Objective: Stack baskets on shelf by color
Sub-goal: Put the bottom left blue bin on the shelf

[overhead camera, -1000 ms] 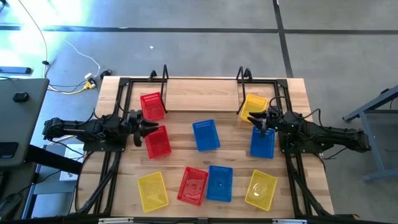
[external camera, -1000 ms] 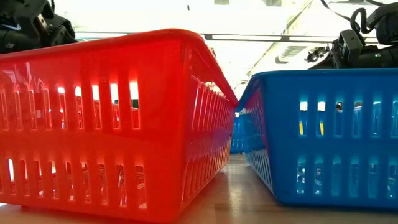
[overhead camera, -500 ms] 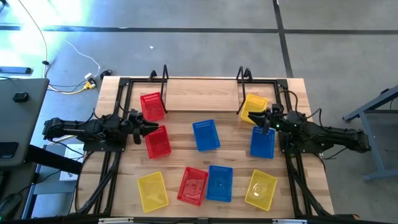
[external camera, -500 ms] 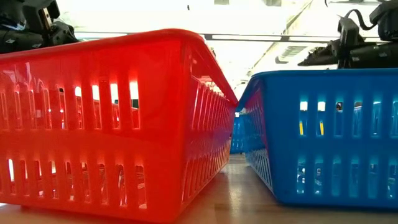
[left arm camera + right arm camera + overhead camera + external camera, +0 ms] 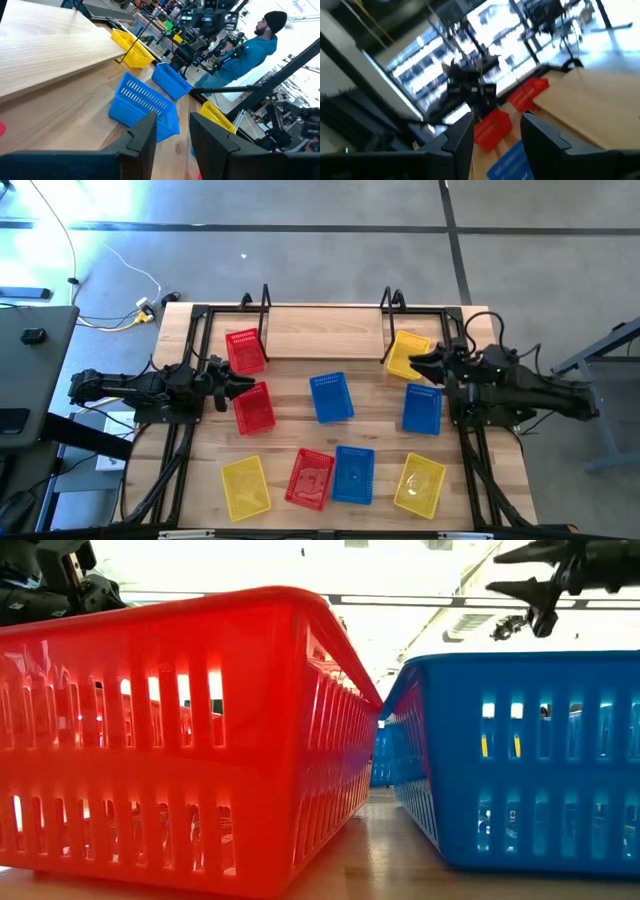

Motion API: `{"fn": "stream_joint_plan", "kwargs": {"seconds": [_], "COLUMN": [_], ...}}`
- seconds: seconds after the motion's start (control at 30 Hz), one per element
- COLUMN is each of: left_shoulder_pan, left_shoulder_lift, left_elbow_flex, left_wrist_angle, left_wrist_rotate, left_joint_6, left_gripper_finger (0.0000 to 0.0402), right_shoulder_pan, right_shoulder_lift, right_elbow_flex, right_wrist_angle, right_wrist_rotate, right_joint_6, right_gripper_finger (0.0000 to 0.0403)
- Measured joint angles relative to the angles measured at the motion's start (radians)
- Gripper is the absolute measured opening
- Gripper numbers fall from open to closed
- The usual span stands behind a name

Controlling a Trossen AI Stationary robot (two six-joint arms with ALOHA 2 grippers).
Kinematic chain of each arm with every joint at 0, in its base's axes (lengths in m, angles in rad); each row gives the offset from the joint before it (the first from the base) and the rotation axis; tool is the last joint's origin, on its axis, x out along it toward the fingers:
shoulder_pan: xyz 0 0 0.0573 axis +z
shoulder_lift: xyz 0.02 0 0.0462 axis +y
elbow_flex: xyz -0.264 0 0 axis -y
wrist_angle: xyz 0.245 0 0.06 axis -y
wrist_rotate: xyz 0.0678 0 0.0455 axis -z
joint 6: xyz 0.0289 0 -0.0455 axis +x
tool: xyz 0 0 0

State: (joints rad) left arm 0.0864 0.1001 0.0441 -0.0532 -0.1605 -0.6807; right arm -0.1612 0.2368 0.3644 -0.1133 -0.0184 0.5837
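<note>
Right end effector: partly open, empty, raised over the yellow basket at the shelf's right end. Left end effector: parted, holding nothing, just beside a red basket on the table. Another red basket beside the shelf's left end; remaining baskets scattered across the table.

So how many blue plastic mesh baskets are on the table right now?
3. One blue plastic mesh basket lies mid-table, one sits on the right side by the right arm, and one lies near the front edge between a red and a yellow basket. None looks hidden.
</note>
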Motion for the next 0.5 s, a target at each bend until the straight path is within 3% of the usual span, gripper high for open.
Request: {"fn": "stream_joint_plan", "kwargs": {"seconds": [0.5], "left_shoulder_pan": [0.0], "left_shoulder_lift": [0.0], "left_elbow_flex": [0.0], "left_wrist_angle": [0.0], "left_wrist_rotate": [0.0], "left_joint_6": [0.002], "left_gripper_finger": [0.0106], "right_shoulder_pan": [0.245], "right_shoulder_lift": [0.382], "right_elbow_flex": [0.351], "right_wrist_angle": [-0.293], "right_wrist_rotate": [0.018], "right_joint_6": [-0.005], "right_gripper_finger": [0.0146]}}
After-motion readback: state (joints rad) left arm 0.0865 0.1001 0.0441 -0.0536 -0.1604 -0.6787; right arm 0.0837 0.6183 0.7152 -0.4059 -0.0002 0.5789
